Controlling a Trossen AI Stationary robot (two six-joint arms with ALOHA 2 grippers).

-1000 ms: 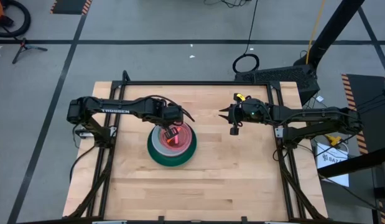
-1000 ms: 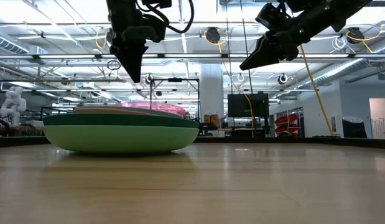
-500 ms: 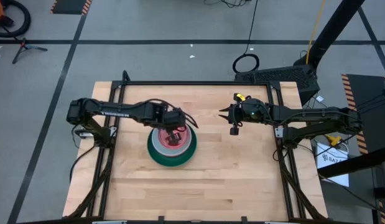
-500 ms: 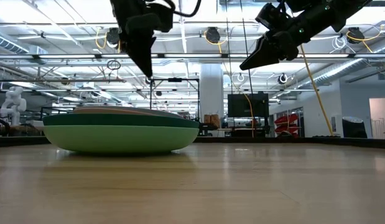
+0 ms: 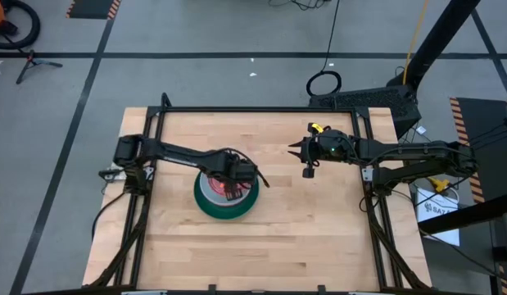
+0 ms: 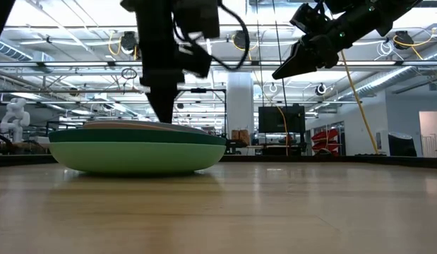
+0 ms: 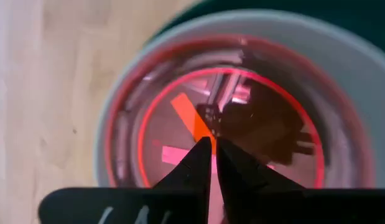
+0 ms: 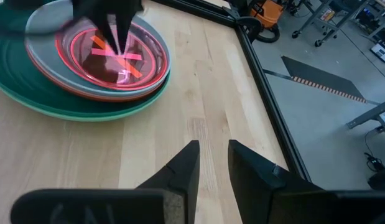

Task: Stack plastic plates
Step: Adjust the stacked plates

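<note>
Plastic plates (image 5: 226, 195) nested, green beneath pink

Both arms are matte black, built of slim jointed links with black cables looping beside the wrists. The left gripper (image 5: 233, 183) ends in two tapered dark fingers (image 7: 193, 167); behind the right gripper (image 5: 294, 147) glows a small green light.

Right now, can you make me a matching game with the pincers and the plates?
Things:
1. left pincer
2. right pincer
3. light green plate
4. hot pink plate

Clues:
A. bottom of the stack
B. top of the stack
C. down over the stack
D. high over bare table

Pairs: 1-C, 2-D, 3-A, 4-B
</note>
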